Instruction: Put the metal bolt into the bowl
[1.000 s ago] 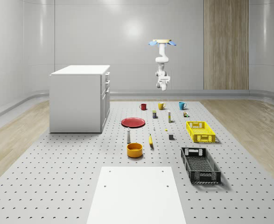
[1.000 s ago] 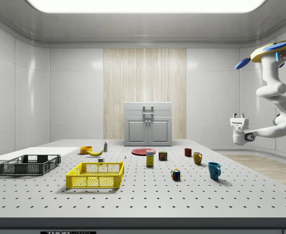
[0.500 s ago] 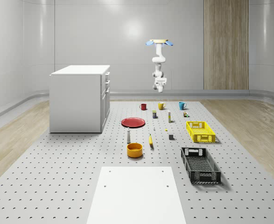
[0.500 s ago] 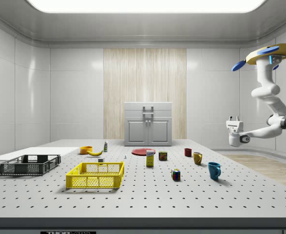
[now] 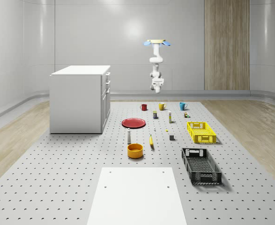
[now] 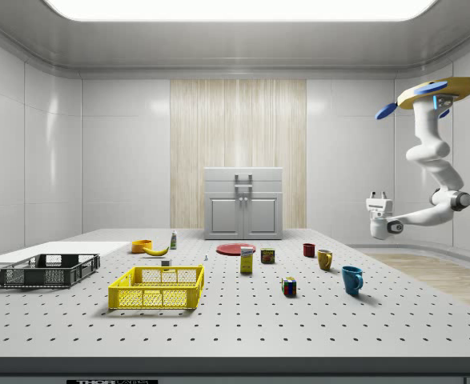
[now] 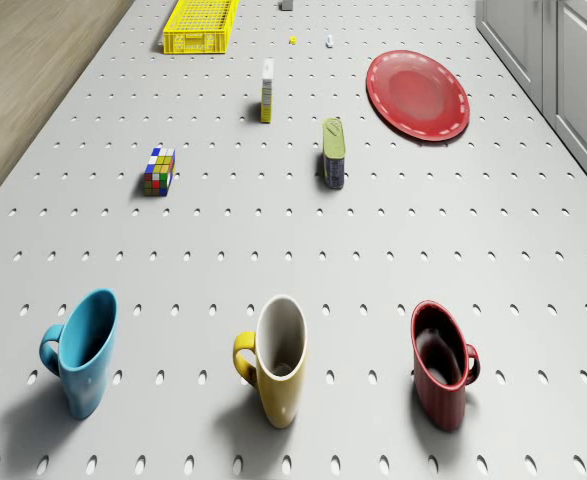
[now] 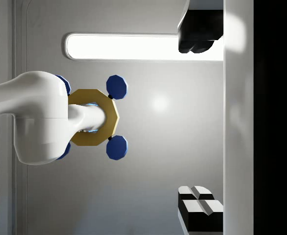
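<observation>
Note perforated table [image 5: 57, 187], cabinet [image 5: 78, 101] at the whole-scene view's left. Find drone [image 6: 435, 92] hovering high by the table's far end, behind the mugs [image 7: 281, 360]. Record gripper [image 6: 377, 195] turned upward, fingers [image 8: 197, 39] spread wide, holding nothing. Locate orange bowl [image 5: 135, 150] near the white sheet [image 5: 137, 197]. Locate tiny bolt [image 7: 329, 40] between plate [image 7: 418, 95] and yellow crate [image 7: 201, 25], well apart from bowl.

Legible text: "THORLABS" on the table's front.
</observation>
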{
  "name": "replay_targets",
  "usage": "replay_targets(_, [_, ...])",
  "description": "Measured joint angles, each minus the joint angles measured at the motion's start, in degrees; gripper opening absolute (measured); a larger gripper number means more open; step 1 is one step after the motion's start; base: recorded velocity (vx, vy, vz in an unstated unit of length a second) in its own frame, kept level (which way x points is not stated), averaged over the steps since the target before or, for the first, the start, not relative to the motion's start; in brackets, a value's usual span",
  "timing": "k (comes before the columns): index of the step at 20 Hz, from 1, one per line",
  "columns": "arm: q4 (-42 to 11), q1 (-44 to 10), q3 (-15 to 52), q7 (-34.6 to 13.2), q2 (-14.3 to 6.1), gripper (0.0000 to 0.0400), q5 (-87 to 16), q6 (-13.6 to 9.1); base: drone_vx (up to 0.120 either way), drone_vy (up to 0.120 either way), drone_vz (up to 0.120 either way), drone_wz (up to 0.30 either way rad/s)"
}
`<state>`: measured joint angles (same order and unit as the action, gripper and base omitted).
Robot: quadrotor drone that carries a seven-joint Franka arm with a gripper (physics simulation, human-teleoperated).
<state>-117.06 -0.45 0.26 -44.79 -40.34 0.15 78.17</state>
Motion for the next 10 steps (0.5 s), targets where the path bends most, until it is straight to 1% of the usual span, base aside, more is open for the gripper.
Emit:
replay_targets(3, [-0.1,0.0,0.0,0.0,-0.1,0.0400,0.0,0.1,0.000,-0.120,0.000,0.000])
replay_targets(4, [-0.1,0.0,0.0,0.0,-0.1,0.0400,0.0,0.1,0.080,-0.120,0.000,0.000])
replay_targets(10, [-0.2,-0.1,0.1,0.0,-0.3,0.0400,-0.1,0.4,0.120,-0.120,0.000,0.000])
